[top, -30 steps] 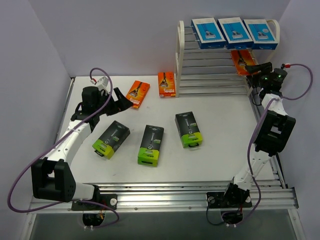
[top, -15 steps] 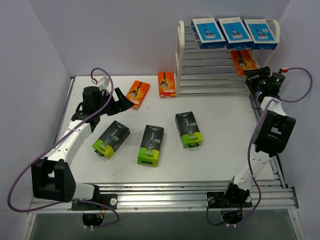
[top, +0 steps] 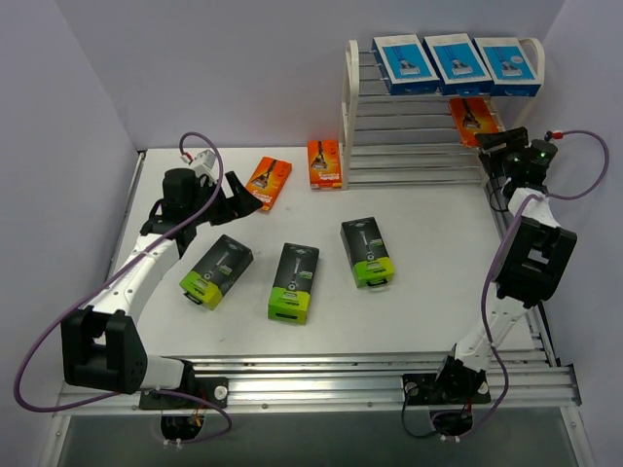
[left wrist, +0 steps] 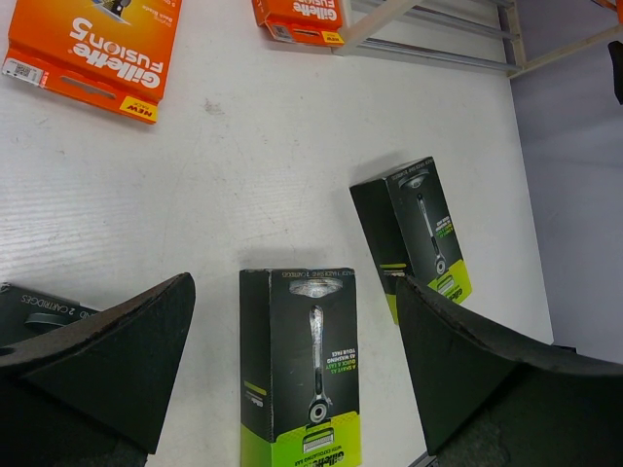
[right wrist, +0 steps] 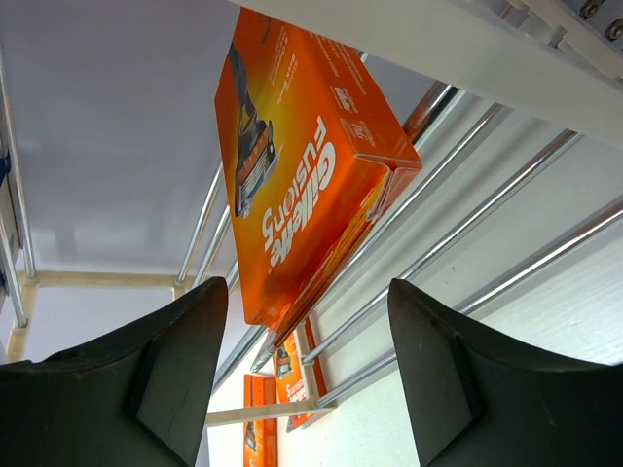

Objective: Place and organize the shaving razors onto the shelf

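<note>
My right hand (top: 494, 144) has backed a touch off the orange pack (right wrist: 302, 165) since a second ago. The pack stays on the shelf's (top: 350, 97) second tier at the right end, under the three blue packs (top: 458, 60). The fingers stand apart, gripping nothing, with the arm reaching up by the shelf's right post. My left arm has barely shifted. The left hand (left wrist: 294, 284) is spread wide and empty, hovering over the tabletop (top: 428, 302) beside the loose orange packs (top: 269, 181). Three black-and-lime packs (top: 293, 282) lie flat mid-tabletop.
</note>
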Robot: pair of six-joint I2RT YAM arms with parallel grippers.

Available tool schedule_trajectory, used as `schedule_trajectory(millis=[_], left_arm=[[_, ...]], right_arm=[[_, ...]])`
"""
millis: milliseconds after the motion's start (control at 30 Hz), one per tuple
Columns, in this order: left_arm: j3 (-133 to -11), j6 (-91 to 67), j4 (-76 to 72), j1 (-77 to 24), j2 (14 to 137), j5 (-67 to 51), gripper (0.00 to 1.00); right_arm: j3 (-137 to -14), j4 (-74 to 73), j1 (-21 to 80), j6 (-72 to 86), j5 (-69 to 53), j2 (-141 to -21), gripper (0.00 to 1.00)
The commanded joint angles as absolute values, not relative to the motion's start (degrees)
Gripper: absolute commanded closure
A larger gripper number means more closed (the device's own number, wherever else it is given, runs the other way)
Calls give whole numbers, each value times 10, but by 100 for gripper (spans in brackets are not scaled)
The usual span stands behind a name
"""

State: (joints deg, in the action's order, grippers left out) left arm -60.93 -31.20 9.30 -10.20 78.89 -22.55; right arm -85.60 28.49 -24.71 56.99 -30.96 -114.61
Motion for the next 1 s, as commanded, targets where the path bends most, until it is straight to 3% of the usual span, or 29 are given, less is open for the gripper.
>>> schedule_trajectory(millis=[0, 967], left_arm=[[-635, -303, 81, -104, 786, -232, 7], [-635, -308, 77, -107, 795, -243, 7]], right_arm=[[-878, 309, -255, 584, -310, -1119, 37], [-857, 413, -243, 654, -321, -1130, 38]])
